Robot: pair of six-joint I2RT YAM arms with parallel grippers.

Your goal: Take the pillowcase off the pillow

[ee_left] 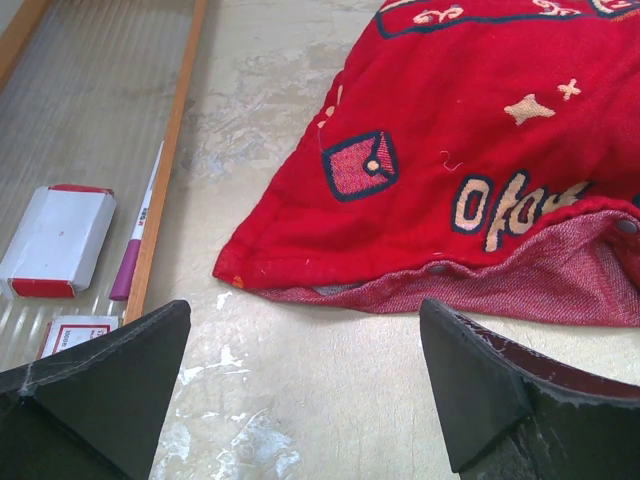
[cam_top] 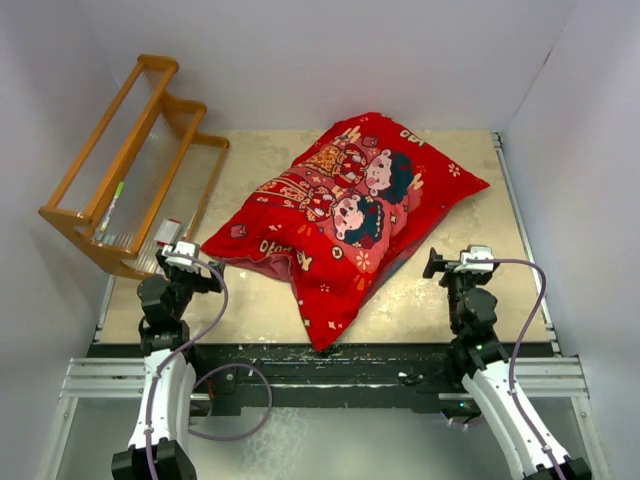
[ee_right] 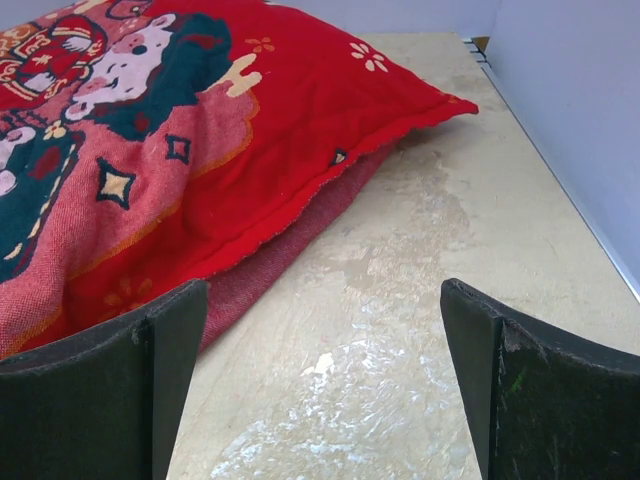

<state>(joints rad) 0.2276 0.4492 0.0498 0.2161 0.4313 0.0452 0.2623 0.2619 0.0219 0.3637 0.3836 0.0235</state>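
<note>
Left tool (ee_left: 303, 335) and right tool (ee_right: 322, 300) both spread, empty. I'd pinch only the top hem layer of the pillowcase (ee_left: 480, 130), right pinning the far end.

You have bare table (cam_top: 405, 300) between the right gripper (cam_top: 432, 266) and the pillowcase (cam_top: 345, 215), and also in front of the left gripper (cam_top: 203, 268) up to the cloth edge. On your left the wooden rack (cam_top: 130, 160) stands close beside that gripper. The right wall (cam_top: 585, 200) is near.
</note>
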